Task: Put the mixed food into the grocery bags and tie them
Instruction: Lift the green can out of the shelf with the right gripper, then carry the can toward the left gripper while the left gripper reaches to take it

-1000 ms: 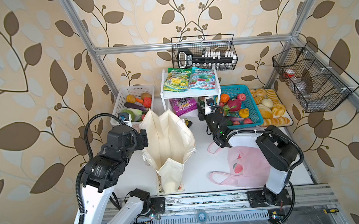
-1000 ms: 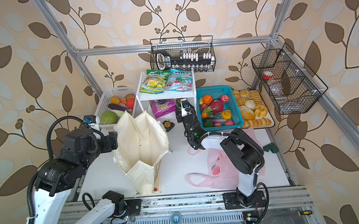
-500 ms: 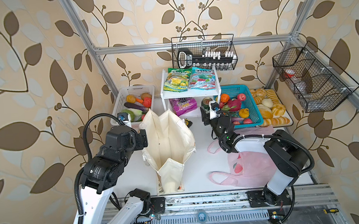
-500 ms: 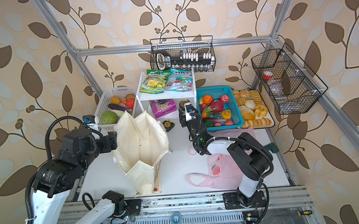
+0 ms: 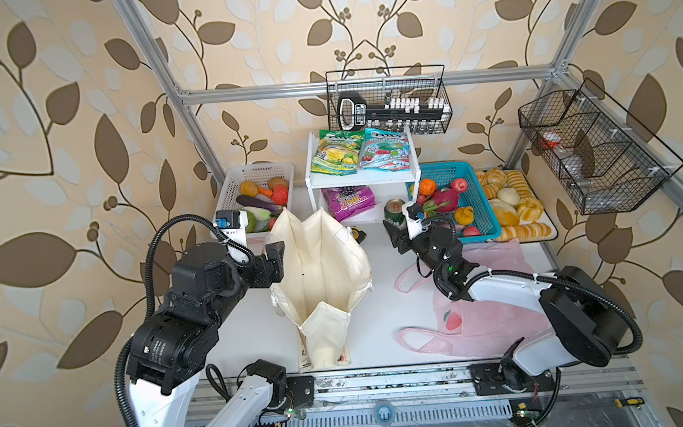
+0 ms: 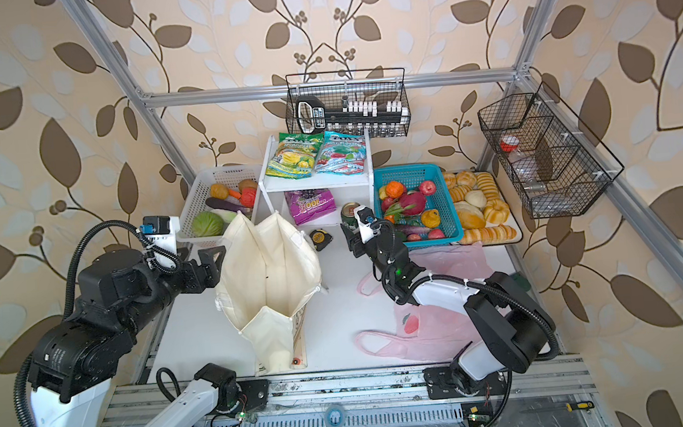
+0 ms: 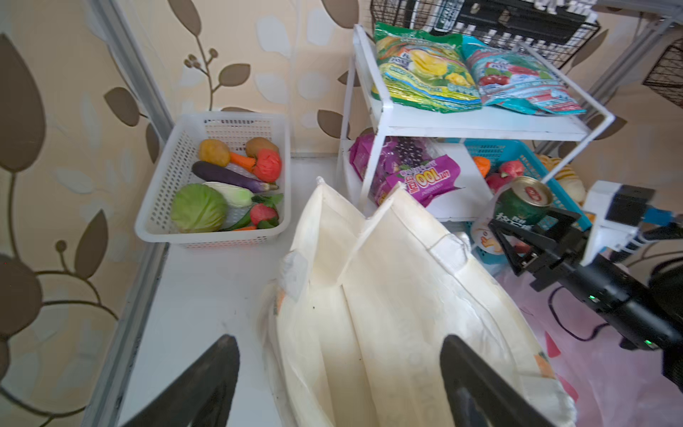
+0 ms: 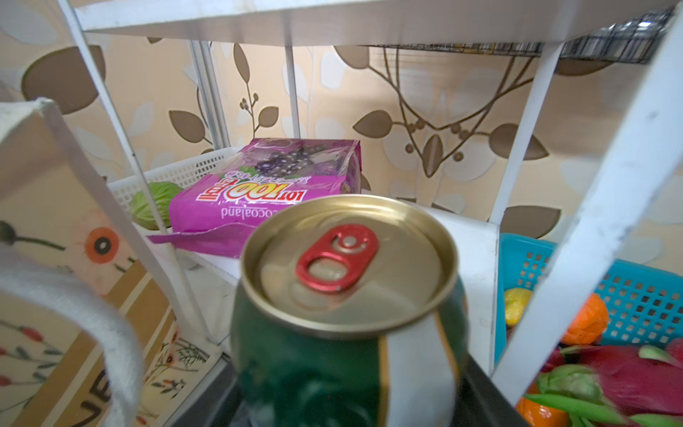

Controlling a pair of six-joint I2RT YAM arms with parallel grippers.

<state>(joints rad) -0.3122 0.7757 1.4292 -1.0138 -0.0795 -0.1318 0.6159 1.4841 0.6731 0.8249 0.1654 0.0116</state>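
My right gripper (image 5: 399, 228) is shut on the green drink can (image 5: 394, 212), which stands tilted just in front of the white shelf's lower level; the can (image 8: 343, 295) fills the space between the jaws. The purple packet (image 5: 349, 201) lies on that lower level and the teal-and-red packet (image 5: 387, 152) on top. Toy fruits, among them the dragon fruit (image 5: 445, 200), sit in the blue basket (image 5: 481, 212). The cream tote (image 5: 319, 266) stands open at centre. My left gripper (image 5: 275, 261) is open at its left rim, holding nothing. The pink plastic bag (image 5: 494, 319) lies flat under the right arm.
A white basket (image 5: 245, 176) of toy vegetables stands back left. Bread rolls fill a tray (image 5: 547, 223) at the right. A green-and-yellow packet (image 5: 335, 154) lies on the shelf top (image 5: 362, 177). A tape measure (image 5: 359, 234) rests beside the tote. Wire baskets hang on the frame.
The right arm has drawn back from the shelf and its elbow has swung to the right, bringing the can a little toward the front. The left arm has risen a little.
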